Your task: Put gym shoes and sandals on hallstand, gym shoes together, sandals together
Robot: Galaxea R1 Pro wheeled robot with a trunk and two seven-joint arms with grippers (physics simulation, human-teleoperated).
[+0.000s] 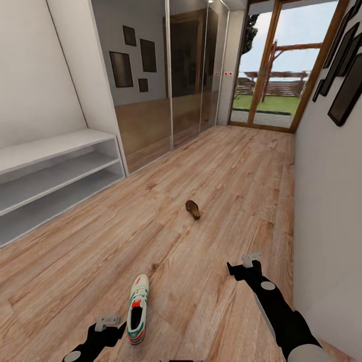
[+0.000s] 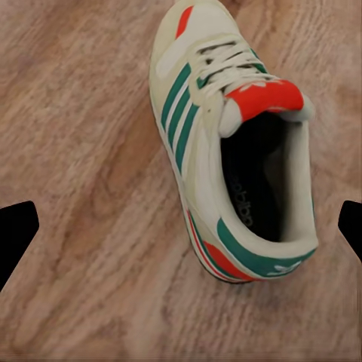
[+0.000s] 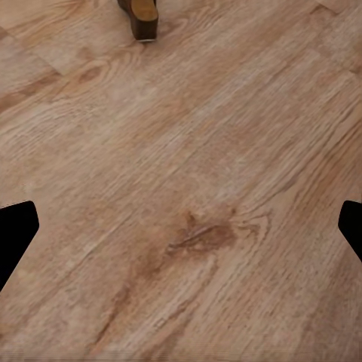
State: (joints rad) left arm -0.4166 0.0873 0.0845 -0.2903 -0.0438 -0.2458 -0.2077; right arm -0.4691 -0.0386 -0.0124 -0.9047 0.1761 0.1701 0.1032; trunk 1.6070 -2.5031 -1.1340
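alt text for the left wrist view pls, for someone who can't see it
A single gym shoe, cream with teal side stripes, red-orange tongue and heel patches and white laces, lies upright on the wood-grain corridor floor, seen from above. The two dark fingertips of the open left gripper frame the edges, touching nothing.

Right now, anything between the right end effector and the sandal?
Nothing: bare floor planks separate right end effector from the sandal, per right wrist view.
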